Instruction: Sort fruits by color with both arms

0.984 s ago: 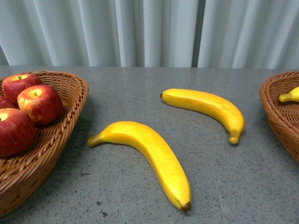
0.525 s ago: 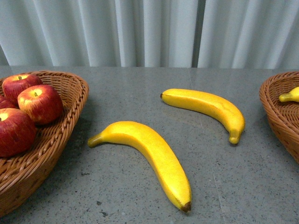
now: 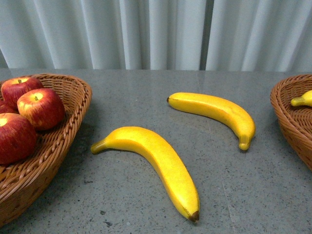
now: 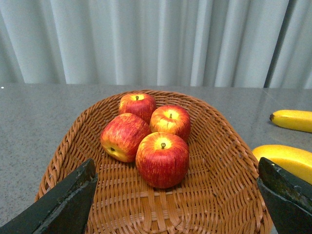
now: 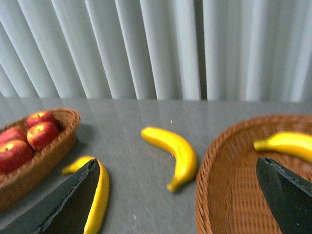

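Two yellow bananas lie on the grey table: a near banana (image 3: 158, 163) and a far banana (image 3: 217, 112). Several red apples (image 3: 41, 107) fill the left wicker basket (image 3: 73, 117); the left wrist view shows the apples (image 4: 162, 158) from above. Another banana (image 3: 303, 100) rests in the right wicker basket (image 3: 290, 117). My left gripper (image 4: 178, 204) hangs open over the left basket (image 4: 214, 146), its dark fingers (image 4: 63, 204) wide apart. My right gripper (image 5: 180, 200) is open above the rim of the right basket (image 5: 234, 185). Neither gripper shows in the front view.
Pale pleated curtains (image 3: 156, 34) close off the back of the table. The grey tabletop (image 3: 146, 92) stretches between the two baskets. In the right wrist view the near banana (image 5: 100, 195) lies partly behind one finger, and the far banana (image 5: 175, 151) lies beside the right basket.
The front view has drifted very slightly, so the left basket and apples sit a few pixels further left. The bananas on the table have not moved.
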